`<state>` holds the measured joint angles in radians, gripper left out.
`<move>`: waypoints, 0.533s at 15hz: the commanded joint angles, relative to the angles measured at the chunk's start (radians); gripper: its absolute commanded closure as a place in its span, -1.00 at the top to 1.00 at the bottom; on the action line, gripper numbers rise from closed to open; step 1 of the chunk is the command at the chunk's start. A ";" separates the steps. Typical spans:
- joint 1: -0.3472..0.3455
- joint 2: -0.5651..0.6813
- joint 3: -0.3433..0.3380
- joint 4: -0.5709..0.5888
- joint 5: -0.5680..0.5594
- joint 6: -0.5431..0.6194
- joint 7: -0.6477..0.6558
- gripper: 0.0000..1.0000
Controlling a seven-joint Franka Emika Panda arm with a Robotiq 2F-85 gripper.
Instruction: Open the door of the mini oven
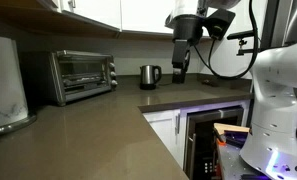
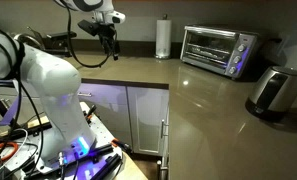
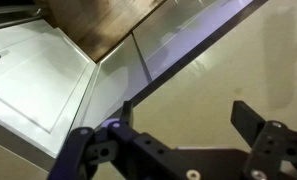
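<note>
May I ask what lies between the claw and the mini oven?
Bare countertop, as an exterior view shows; the kettle stands off to one side.

Mini oven point(image 1: 106, 62): silver box, glass front, upright on counter, well apart from gripper point(image 1: 180, 70). Door point(image 1: 80, 80): shut, upright, flush with frame.

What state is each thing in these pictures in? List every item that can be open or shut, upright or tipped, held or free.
door, shut against the mini oven
gripper, open, empty, in the air away from the oven
kettle, upright on the counter
paper towel roll, upright
cabinet doors, shut
</note>
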<state>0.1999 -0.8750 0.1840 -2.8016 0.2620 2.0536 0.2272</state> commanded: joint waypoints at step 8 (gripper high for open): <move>-0.005 0.008 0.003 -0.023 0.003 -0.008 -0.003 1.00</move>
<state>0.1998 -0.8664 0.1839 -2.8269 0.2620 2.0494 0.2272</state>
